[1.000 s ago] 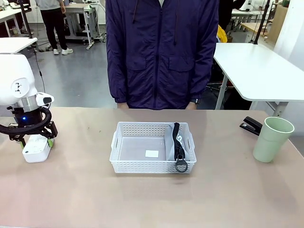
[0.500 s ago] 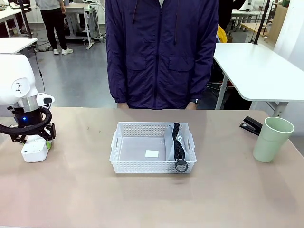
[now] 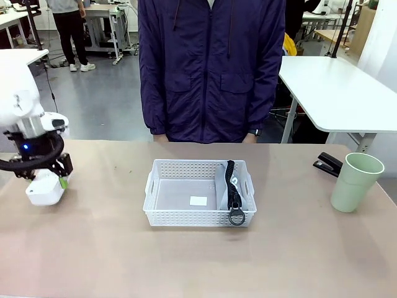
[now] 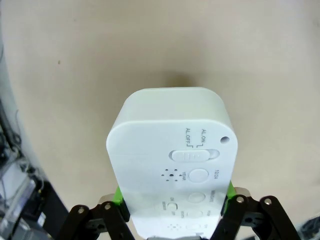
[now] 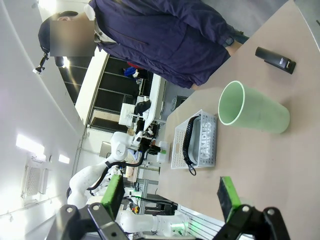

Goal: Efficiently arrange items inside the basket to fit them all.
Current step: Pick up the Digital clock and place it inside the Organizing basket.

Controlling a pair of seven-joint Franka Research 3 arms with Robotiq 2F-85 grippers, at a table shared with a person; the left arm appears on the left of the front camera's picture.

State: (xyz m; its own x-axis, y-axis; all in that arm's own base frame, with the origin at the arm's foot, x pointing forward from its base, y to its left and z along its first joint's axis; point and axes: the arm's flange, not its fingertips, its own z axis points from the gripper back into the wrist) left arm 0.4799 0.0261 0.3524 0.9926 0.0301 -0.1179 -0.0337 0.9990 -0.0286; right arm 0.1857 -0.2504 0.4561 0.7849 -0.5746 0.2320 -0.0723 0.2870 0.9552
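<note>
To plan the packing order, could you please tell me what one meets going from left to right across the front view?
small white box → white basket → grey pouch standing in the basket's right end → black stapler → pale green cup

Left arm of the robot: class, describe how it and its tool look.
The left arm is white and rounded, with a black cable looped at the wrist and a blue light. Its tool is black, with jointed links and green pads.
</note>
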